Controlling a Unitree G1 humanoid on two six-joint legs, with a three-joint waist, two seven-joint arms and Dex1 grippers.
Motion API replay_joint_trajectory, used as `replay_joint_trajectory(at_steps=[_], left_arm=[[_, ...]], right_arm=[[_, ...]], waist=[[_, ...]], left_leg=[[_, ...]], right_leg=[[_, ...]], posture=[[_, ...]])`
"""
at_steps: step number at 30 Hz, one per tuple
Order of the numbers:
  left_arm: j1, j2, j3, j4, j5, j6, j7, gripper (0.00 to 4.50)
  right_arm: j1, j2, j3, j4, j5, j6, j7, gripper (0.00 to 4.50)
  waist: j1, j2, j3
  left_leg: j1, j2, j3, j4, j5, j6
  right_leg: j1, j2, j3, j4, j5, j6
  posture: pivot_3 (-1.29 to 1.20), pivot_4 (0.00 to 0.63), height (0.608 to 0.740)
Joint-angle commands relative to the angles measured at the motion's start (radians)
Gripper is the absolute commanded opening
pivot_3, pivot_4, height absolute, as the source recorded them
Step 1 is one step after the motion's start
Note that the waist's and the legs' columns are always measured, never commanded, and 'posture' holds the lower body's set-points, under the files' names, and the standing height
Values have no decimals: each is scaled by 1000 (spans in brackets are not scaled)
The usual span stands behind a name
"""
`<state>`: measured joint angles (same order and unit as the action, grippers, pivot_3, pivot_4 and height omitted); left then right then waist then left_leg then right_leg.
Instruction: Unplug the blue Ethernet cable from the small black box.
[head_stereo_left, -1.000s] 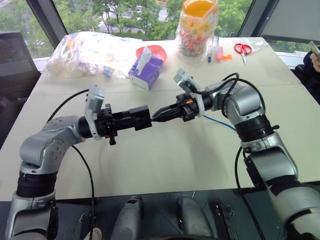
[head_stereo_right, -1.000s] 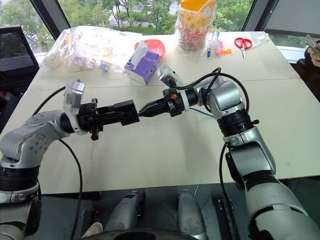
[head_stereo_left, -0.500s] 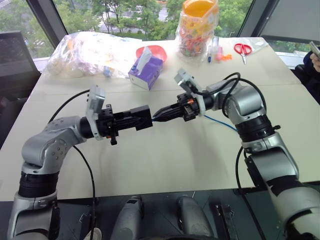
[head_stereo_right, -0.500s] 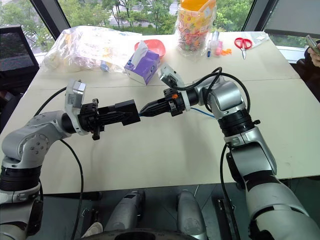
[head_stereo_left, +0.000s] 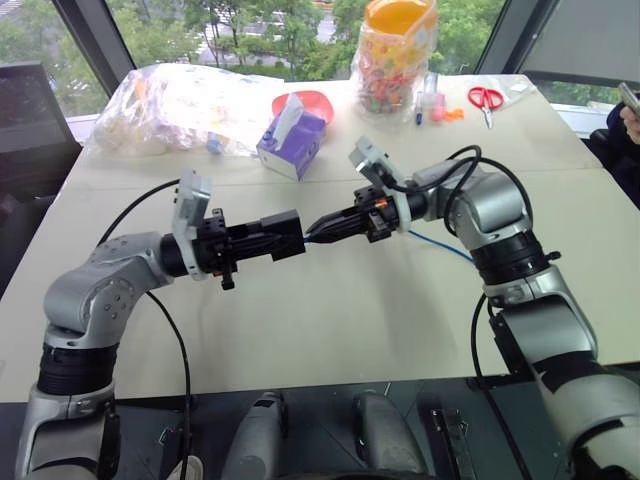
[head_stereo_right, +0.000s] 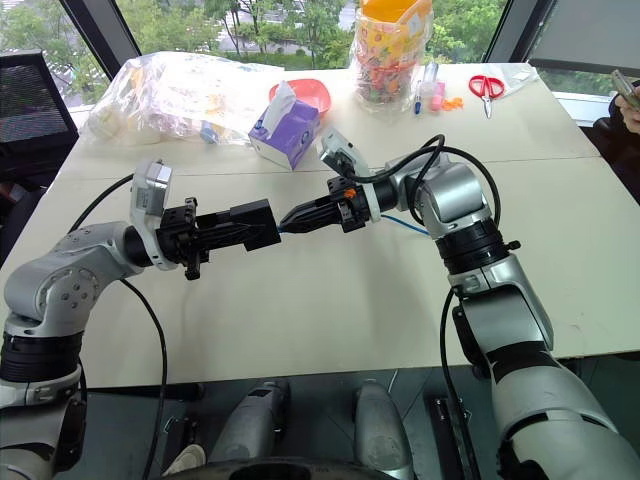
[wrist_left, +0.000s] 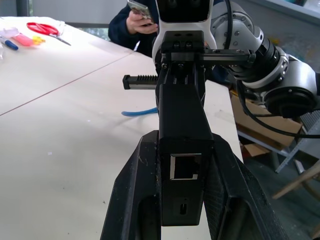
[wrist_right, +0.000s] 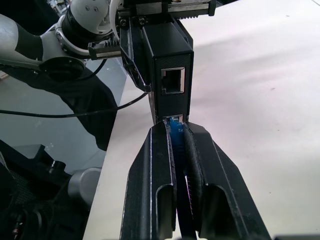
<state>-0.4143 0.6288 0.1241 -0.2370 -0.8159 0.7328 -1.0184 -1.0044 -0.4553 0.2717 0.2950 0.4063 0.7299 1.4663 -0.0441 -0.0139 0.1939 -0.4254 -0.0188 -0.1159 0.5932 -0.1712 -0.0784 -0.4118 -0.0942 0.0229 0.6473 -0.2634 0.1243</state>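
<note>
On the left, our left gripper (head_stereo_left: 272, 240) has its jaws clamped on the small black box (head_stereo_left: 283, 236), holding it level above the table (head_stereo_left: 330, 310), its port face turned toward the other arm. The box looks rigid and light, with smooth matte sides that could slip if pulled hard, so we judge that a firm squeeze across its flat flanks, as now, suits it best.

In the middle, the plug sits in the lower port of the small black box (wrist_right: 172, 75); the upper port is empty. Our right gripper (wrist_right: 176, 137) has its jaws pressed together on the blue Ethernet cable (wrist_right: 175, 125) right at the plug. The cord is thin and limp, and the clear plug probably has a brittle latch tab, so we would take hold at the plug body rather than on the cord and pull straight out.

To the right, the blue Ethernet cable (head_stereo_left: 440, 246) trails slack behind the right arm onto the table.
</note>
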Motion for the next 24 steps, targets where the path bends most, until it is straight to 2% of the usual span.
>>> replay_joint_trajectory(at_steps=[1,11,20,22,23,24], left_arm=[[-17,9,32,-29,-21,-17,0,493],[40,53,58,-69,-30,-9,-15,493],[26,56,46,-60,-22,-15,-15,493],[20,54,42,-58,-20,-16,-16,493],[18,54,40,-57,-18,-18,-16,493],[16,54,39,-56,-18,-18,-16,493]], right_arm=[[16,-8,22,-28,-20,-24,3,37],[36,-72,4,28,-44,-58,14,37],[46,-64,-1,5,-25,-40,1,37],[47,-57,-1,-7,-20,-29,-10,861],[46,-54,-3,-14,-13,-20,-14,1088],[44,-50,-8,-22,-2,-6,-16,1088]], waist=[[0,0,0],[0,0,0],[0,0,0],[1,0,0],[4,0,0],[4,0,0]], left_leg=[[0,0,0,0,0,0],[0,0,0,0,0,0],[0,0,0,0,0,0],[0,0,0,0,0,0],[0,0,0,0,0,0],[0,0,0,1,0,0]], right_leg=[[0,0,0,0,0,0],[0,0,0,0,0,0],[0,0,0,0,0,0],[0,0,0,0,0,0],[0,0,0,0,0,0],[0,0,0,0,0,0]], posture=[[0,150,726],[0,150,726],[0,150,726],[0,150,726],[0,150,726],[0,150,726]])
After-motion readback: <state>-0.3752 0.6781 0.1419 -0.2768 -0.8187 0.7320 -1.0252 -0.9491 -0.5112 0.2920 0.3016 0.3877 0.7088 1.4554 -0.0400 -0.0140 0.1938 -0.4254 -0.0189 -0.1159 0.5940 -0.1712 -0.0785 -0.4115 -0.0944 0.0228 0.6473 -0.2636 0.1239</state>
